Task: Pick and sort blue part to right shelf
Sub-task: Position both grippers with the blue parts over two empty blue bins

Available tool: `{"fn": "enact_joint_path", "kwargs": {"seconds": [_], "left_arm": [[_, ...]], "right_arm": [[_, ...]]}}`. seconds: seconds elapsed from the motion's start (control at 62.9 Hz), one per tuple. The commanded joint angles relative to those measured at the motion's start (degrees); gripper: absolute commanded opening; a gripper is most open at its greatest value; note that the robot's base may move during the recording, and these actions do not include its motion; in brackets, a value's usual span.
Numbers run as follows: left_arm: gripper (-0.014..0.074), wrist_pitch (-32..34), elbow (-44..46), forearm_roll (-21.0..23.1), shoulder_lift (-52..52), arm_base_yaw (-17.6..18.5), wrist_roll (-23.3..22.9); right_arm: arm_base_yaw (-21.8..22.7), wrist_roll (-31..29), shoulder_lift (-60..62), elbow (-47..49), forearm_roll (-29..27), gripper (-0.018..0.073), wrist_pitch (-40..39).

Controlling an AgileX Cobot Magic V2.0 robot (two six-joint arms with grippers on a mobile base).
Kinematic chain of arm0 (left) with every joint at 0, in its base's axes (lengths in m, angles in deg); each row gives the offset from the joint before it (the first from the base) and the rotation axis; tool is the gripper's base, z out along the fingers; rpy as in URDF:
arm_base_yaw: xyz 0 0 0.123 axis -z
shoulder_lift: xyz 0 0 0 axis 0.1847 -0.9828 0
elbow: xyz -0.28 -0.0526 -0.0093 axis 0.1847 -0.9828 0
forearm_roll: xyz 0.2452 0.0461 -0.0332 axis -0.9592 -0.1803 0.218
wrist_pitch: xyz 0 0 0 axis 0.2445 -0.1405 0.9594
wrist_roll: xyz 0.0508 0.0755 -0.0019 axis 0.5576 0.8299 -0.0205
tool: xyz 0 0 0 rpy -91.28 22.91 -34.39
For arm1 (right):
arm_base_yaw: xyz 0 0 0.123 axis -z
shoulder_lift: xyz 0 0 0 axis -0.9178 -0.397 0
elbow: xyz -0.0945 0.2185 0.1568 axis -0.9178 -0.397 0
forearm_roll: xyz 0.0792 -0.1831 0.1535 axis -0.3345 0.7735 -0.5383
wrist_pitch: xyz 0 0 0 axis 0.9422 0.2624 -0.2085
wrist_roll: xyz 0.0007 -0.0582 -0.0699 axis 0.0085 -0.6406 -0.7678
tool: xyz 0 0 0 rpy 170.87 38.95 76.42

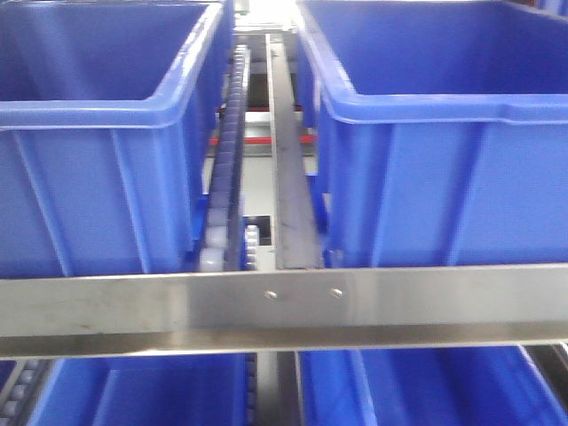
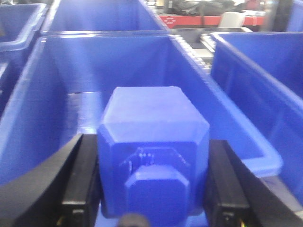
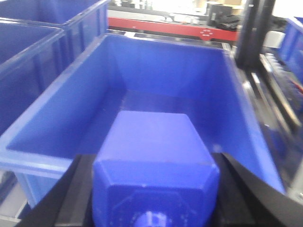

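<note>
The blue part (image 2: 151, 127), a square deep-blue block with sloped shoulders and a low flat cap facing the camera, is clamped in my left gripper (image 2: 154, 184), held above an open blue bin (image 2: 57, 104). A similar blue block (image 3: 151, 142) sits in my right gripper (image 3: 155, 198), which is shut on it over another blue bin (image 3: 170, 71); its cap end looks rounder and is partly cut off. The right shelf shows in the front view as a steel rail (image 1: 284, 306) with a roller track (image 1: 232, 151) and blue bins. Neither gripper shows in the front view.
Two large blue bins (image 1: 89, 177) (image 1: 444, 177) stand on the upper level, with more bins on the level below (image 1: 426, 390). A steel divider (image 1: 288, 160) runs between them. Neighbouring bins (image 2: 265, 80) (image 3: 33, 52) flank each held block. A dark post (image 3: 253, 33) stands back right.
</note>
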Motion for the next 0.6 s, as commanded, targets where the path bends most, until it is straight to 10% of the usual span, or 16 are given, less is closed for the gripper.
{"fn": "enact_joint_path", "kwargs": {"seconds": [0.0, 0.588], "left_arm": [[0.0332, 4.8, 2.2, 0.8, -0.5, -0.1, -0.2], [0.0332, 4.8, 2.2, 0.8, -0.5, -0.1, -0.2]], "right_arm": [[0.2, -0.7, -0.4, 1.7, 0.7, 0.0393, -5.2], [0.2, -0.7, -0.4, 1.7, 0.7, 0.0393, -5.2]]}}
